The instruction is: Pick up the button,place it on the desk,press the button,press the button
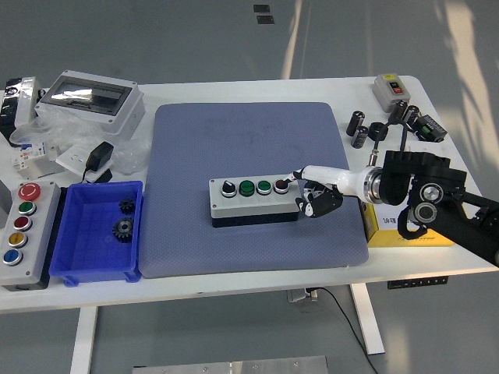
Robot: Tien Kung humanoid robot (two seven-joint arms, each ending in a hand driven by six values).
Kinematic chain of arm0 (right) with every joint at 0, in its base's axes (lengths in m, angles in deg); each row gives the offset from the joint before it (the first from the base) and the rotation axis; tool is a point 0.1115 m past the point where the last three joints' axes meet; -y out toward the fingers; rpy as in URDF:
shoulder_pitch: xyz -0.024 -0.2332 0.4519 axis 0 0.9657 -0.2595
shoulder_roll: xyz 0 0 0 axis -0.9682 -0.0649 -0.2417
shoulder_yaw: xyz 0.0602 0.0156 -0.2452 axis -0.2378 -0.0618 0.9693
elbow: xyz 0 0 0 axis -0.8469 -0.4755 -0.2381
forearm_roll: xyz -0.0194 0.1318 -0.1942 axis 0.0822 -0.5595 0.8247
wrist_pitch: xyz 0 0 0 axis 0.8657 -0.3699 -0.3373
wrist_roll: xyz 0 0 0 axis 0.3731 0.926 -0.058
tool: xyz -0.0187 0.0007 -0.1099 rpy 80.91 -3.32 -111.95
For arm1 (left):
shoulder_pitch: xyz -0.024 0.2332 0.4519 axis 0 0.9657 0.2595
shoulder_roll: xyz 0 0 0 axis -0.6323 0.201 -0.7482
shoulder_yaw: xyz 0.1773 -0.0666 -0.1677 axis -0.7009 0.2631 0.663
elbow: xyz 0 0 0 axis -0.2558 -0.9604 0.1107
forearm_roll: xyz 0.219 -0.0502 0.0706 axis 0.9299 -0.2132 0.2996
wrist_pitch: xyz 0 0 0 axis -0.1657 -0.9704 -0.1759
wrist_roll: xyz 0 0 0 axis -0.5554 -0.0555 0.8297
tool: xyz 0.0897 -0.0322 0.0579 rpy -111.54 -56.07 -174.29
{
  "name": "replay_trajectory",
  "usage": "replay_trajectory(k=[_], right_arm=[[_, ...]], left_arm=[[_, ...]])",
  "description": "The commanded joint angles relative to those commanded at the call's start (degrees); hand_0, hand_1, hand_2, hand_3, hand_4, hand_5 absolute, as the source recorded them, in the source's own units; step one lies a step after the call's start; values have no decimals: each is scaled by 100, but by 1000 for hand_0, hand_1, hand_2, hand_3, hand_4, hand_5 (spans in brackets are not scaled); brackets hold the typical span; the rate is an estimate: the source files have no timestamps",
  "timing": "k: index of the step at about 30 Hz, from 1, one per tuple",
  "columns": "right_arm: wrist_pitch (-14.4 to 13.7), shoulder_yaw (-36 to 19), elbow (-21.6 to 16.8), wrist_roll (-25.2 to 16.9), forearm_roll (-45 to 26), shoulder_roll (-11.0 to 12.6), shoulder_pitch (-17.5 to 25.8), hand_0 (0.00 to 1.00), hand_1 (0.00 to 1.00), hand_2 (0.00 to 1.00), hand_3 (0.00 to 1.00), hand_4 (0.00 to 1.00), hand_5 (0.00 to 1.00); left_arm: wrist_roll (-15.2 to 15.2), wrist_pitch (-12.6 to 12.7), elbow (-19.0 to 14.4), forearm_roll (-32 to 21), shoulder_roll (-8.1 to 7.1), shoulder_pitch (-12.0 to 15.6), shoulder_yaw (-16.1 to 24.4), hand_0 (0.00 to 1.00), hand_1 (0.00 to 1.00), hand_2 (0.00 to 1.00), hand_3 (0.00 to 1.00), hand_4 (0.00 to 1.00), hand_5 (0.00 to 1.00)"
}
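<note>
A grey button box (pixel 255 199) with a black knob, two green buttons and a red button (pixel 281 186) lies in the middle of the blue-grey mat (pixel 249 140). My right hand (pixel 313 191) reaches in from the right. Its white index finger (pixel 300 174) is stretched out with the tip touching the red button at the box's right end. The other fingers are curled under beside the box's right side. My left arm does not show.
A blue bin (pixel 97 232) with two gears sits left of the mat, beside a larger button box (pixel 22 222). A yellow box (pixel 405 226) lies under my right forearm. Black cylinders (pixel 358 128) and a small switch box (pixel 391 89) stand at the back right.
</note>
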Motion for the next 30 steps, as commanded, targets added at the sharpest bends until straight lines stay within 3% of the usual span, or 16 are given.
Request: replay_trajectory(k=[7, 9, 11, 14, 17, 18, 20, 23, 24, 29, 30], right_arm=[[698, -966, -705, 111, -369, 224, 505, 2, 86, 199, 823, 235, 5], [853, -1294, -792, 129, -347, 132, 727, 2, 86, 199, 823, 235, 5], [801, -1675, -830, 42, -189, -72, 1004, 2, 86, 199, 823, 235, 5], [309, -2272, -708, -348, 152, -433, 1460, 2, 85, 198, 801, 238, 3], [-399, -2887, -376, -1019, 410, -898, 1985, 2, 85, 198, 801, 238, 3], [-606, -3044, -280, -1225, 459, -1030, 2125, 2, 82, 207, 790, 285, 67], [-1087, -3367, -107, -1706, 543, -1315, 2428, 2, 82, 207, 790, 285, 67], [-1775, -3742, -31, -2363, 666, -1640, 2828, 2, 82, 207, 790, 285, 67], [-1946, -3796, -28, -2521, 653, -1682, 2916, 2, 77, 250, 751, 444, 220], [-3026, -3805, 36, -3411, 351, -1811, 3277, 2, 77, 250, 751, 444, 220], [-3197, -3775, 66, -3551, 263, -1822, 3295, 202, 360, 512, 716, 616, 307]], left_arm=[[-5, 5, 0, -31, 5, 42, -13, 634, 591, 540, 587, 596, 199], [-7, 5, 0, -31, 9, 50, -12, 634, 591, 540, 587, 596, 199], [-15, 3, 0, -31, 21, 59, -15, 634, 591, 540, 587, 596, 199], [-26, -3, 0, -44, 57, 74, -35, 634, 593, 540, 587, 597, 200], [-40, -7, 0, -70, 109, 97, -64, 634, 593, 540, 587, 597, 200], [-41, -8, 0, -63, 120, 101, -62, 634, 593, 540, 587, 597, 201], [-44, -12, 0, -32, 132, 105, -44, 634, 593, 540, 587, 597, 201], [-42, -10, 0, 50, 127, 89, 31, 634, 593, 540, 587, 597, 201], [-39, -8, 0, 73, 126, 83, 54, 634, 592, 540, 586, 596, 202], [-20, -7, 0, 187, 123, 41, 164, 634, 592, 540, 586, 596, 202], [-25, -10, 0, 180, 117, 35, 159, 634, 593, 541, 587, 597, 201]])
